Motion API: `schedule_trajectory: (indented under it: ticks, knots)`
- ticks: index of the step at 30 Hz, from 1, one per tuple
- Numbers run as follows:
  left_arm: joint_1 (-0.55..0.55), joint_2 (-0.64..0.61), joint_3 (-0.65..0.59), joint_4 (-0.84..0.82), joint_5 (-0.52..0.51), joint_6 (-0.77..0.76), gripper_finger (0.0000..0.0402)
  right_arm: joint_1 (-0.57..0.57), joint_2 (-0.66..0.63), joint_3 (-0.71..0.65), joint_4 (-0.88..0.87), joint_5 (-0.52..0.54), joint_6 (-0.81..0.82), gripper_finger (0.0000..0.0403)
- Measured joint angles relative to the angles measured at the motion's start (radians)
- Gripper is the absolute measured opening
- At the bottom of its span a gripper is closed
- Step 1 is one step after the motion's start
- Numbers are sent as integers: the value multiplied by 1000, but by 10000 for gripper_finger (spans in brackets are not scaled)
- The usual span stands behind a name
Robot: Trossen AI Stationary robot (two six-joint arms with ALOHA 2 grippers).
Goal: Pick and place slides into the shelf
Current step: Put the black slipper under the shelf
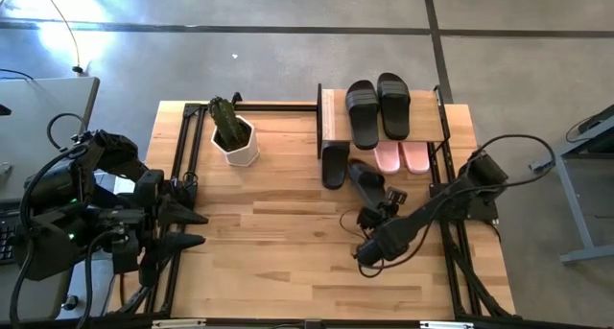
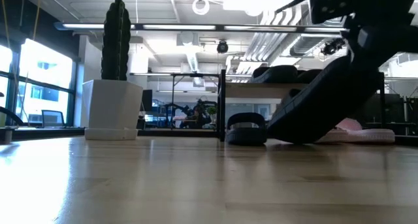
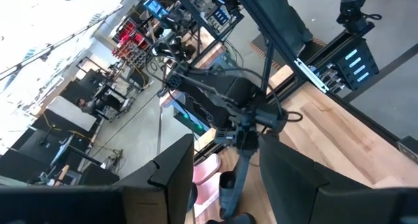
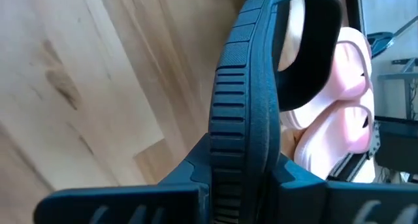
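The shelf stands at the table's far right, with two black slides lying on its top board. Two pink slides lie under it on the lower tier. A third black slide lies on the table by the shelf's left post. My right gripper, just near of the shelf, is shut on a fourth black slide. My left gripper waits open at the table's left edge. My right gripper pinches the black slide's sole at one end, one finger on each face. The fingers lie along the slide, coming from the near side. The slide is tilted, held end high, strap end low by the table; whether it touches I cannot tell.
A white hexagonal pot with a cactus stands at the table's far left-centre. Black frame rails run along the left and right sides. The wide middle and near part of the wooden table is bare.
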Motion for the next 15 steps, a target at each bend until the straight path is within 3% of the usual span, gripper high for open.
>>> schedule_trajectory:
  ticks: [15]
  knots:
    - [0,0,0,0,26,1,156,-130,0,-67,85,51,-69,35]
